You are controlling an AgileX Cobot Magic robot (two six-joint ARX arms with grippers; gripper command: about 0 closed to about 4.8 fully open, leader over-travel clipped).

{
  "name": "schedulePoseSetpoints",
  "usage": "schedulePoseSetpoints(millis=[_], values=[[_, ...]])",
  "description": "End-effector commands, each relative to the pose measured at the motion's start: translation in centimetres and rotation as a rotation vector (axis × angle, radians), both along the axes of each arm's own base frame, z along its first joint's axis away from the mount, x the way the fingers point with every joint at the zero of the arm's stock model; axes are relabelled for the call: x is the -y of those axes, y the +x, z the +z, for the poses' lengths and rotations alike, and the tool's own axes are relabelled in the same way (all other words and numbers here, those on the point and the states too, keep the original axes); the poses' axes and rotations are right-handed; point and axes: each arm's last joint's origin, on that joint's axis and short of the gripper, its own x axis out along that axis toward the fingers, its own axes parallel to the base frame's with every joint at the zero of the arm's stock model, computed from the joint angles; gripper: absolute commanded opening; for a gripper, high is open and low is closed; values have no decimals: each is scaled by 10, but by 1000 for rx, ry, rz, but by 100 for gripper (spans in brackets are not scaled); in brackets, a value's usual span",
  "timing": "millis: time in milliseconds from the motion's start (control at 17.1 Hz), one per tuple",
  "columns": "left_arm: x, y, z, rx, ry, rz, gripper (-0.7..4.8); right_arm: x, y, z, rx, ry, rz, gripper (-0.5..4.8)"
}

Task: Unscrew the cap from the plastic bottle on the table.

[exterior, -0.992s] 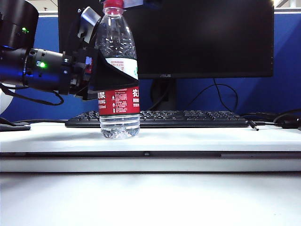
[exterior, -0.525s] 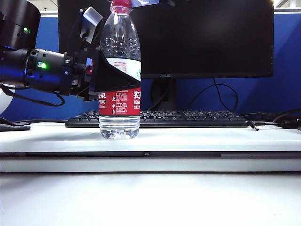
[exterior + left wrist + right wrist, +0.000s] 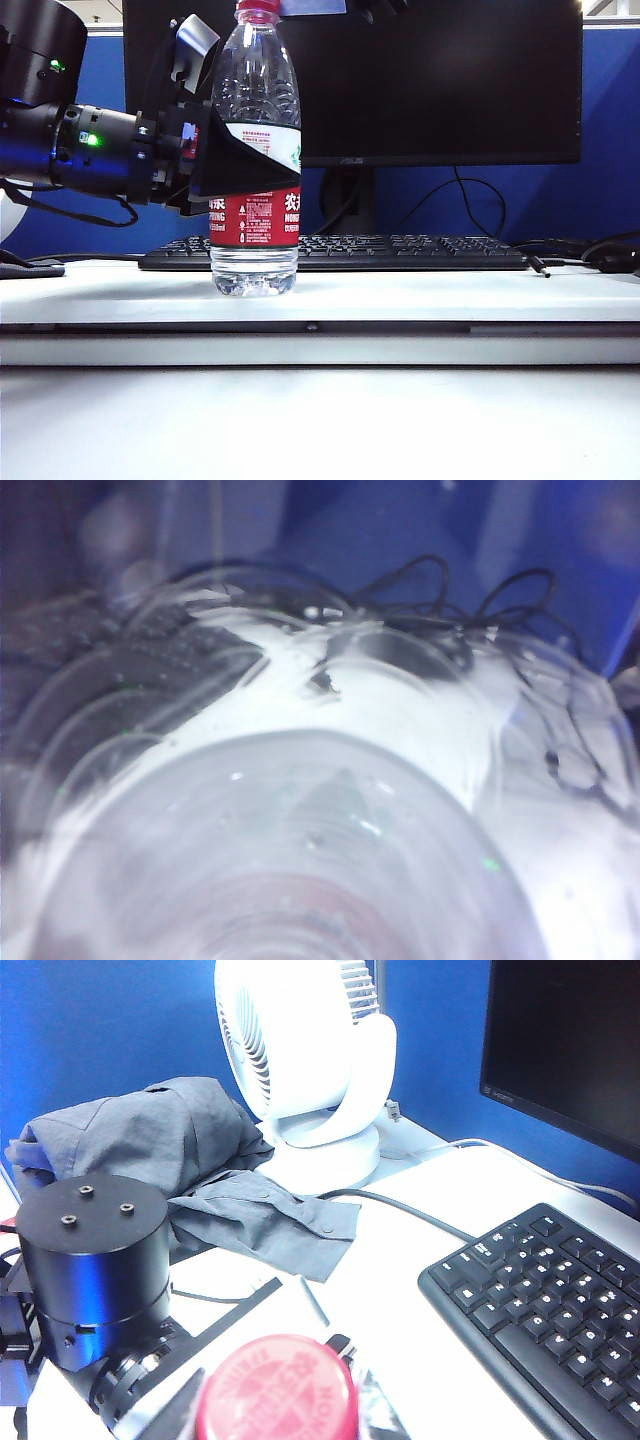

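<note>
With our left pincer (image 3: 215, 150) clamped on the plastic bottle (image 3: 255, 215), our right pincer (image 3: 312, 6) has shifted at the cap (image 3: 276, 1388), its opening and grip indiscernible, so unscrewing remains unconfirmed.

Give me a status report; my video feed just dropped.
Left gripper clamped on the plastic bottle, upright on the table. Right gripper at the cap, fingertips partly seen, opening and grip indiscernible. Cap on. Nothing in the way.

exterior: low, frontal | wrists: close on plastic bottle (image 3: 254, 150), shared
</note>
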Motion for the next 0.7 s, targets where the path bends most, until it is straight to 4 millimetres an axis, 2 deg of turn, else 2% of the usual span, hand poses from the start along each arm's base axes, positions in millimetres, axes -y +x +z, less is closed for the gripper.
schedulePoseSetpoints(millis=[58,233,700], values=[[-2,-2,-10,-91,29,13,316,3,0,-12,-66,-62,-10,154],[-2,-2,-11,-106,36,13,316,5,-1,-5,-33,-29,-16,152],[-2,-2,-11,-104,36,13,316,5,-1,-4,-35,-26,-16,153]])
